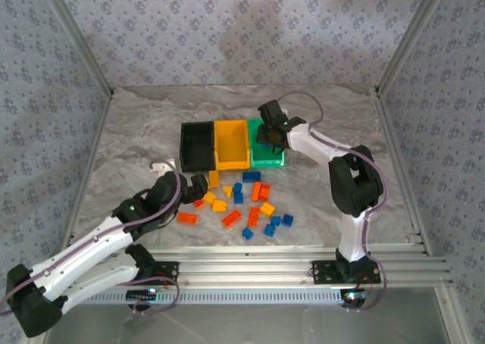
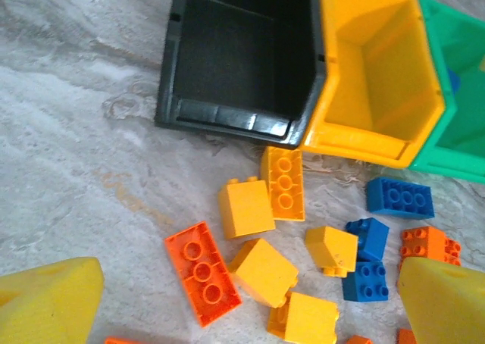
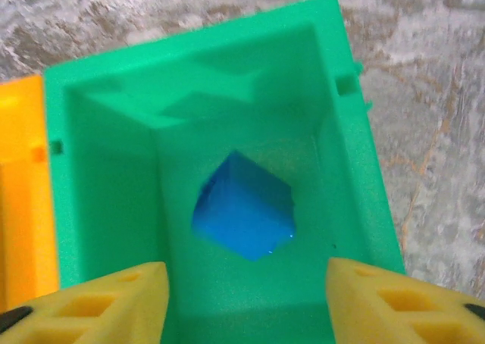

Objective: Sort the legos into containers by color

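Observation:
The containers stand joined in a row: black (image 1: 195, 145), yellow-orange (image 1: 232, 143) and green (image 1: 267, 156). My right gripper (image 1: 267, 136) hangs open over the green bin (image 3: 106, 177). A blue lego (image 3: 244, 206) sits tilted inside that bin, clear of both fingers (image 3: 114, 302). Loose legos in blue, orange-red and yellow-orange lie scattered in front of the bins (image 1: 242, 204). My left gripper (image 2: 250, 298) is open, high over the pile's left side. An orange-red flat brick (image 2: 203, 272) and yellow-orange bricks (image 2: 263, 270) lie between its fingers.
The black bin (image 2: 242, 64) and yellow-orange bin (image 2: 379, 71) look empty in the left wrist view. Blue bricks (image 2: 400, 198) lie at the right of the pile. A metal frame rail (image 1: 303, 264) runs along the near table edge, and patterned walls enclose the table.

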